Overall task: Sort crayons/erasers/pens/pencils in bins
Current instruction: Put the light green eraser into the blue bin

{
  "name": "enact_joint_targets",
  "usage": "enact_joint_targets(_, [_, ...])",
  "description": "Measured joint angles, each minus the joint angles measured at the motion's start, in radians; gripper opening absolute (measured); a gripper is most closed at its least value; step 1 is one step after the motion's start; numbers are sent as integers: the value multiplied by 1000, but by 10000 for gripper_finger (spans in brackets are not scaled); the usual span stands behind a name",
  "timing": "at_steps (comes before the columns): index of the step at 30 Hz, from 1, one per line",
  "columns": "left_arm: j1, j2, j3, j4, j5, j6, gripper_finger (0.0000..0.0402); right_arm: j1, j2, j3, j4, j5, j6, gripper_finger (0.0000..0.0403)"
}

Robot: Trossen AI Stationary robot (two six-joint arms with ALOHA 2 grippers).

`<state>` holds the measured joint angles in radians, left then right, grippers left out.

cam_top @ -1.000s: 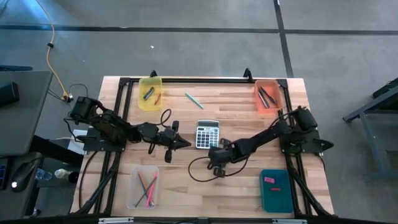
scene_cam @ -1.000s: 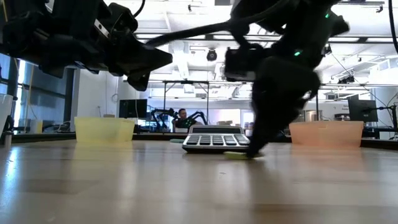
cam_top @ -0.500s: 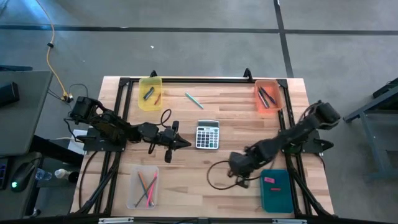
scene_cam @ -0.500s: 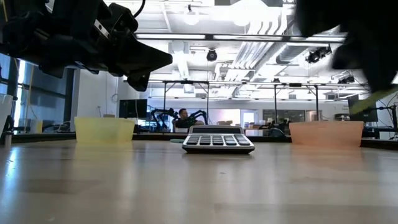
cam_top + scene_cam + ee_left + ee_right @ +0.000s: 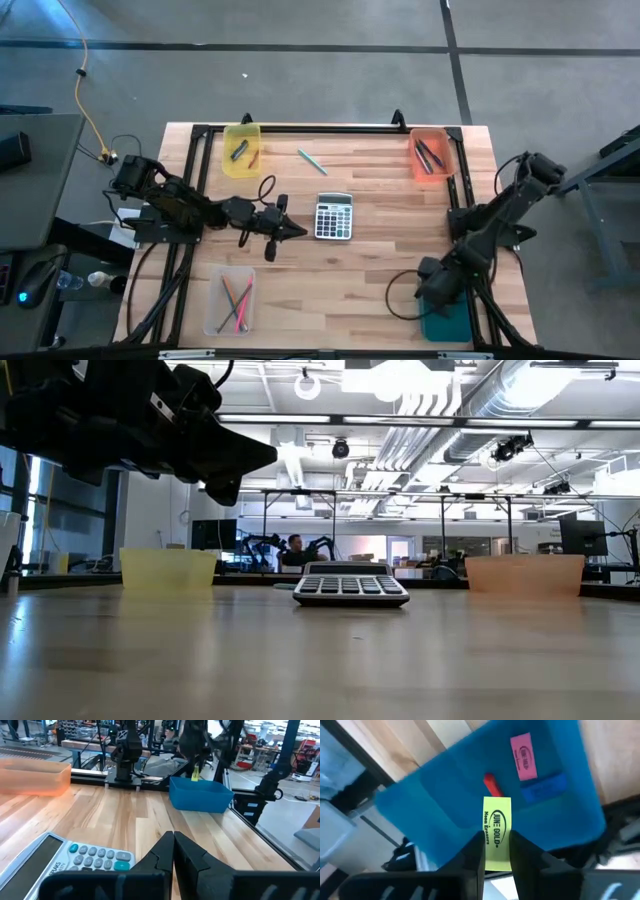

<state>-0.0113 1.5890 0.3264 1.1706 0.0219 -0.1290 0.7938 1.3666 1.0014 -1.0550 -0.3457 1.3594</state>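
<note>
The desk [image 5: 380,260] carries a calculator [image 5: 334,216] and four bins; the teal bin [image 5: 470,785] lies directly under the right end effector [image 5: 497,851], which hovers over it. That end effector is closed on a yellow eraser [image 5: 497,832], whose long axis runs forward between the fingers. A pink eraser [image 5: 523,756] and a red one [image 5: 492,785] already lie in the bin below. The release looks to need only an opening. The left end effector [image 5: 173,851], fingers together and empty, waits well away, beside the calculator.

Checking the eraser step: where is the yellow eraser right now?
The right gripper holds the yellow eraser above the teal bin, over its pink eraser.
</note>
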Motion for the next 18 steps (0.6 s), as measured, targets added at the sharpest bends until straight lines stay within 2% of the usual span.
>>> enact_joint_targets(10, [36, 0, 0, 1, 0, 1, 0, 38, 0, -279, 356, 5, 61, 56])
enact_joint_targets(15, [55, 0, 0, 1, 0, 9, 0, 39, 0, -336, 389, 54, 100, 60])
enact_joint_targets(18, [58, 0, 0, 3, 0, 9, 0, 40, 0, -323, 380, 57, 103, 81])
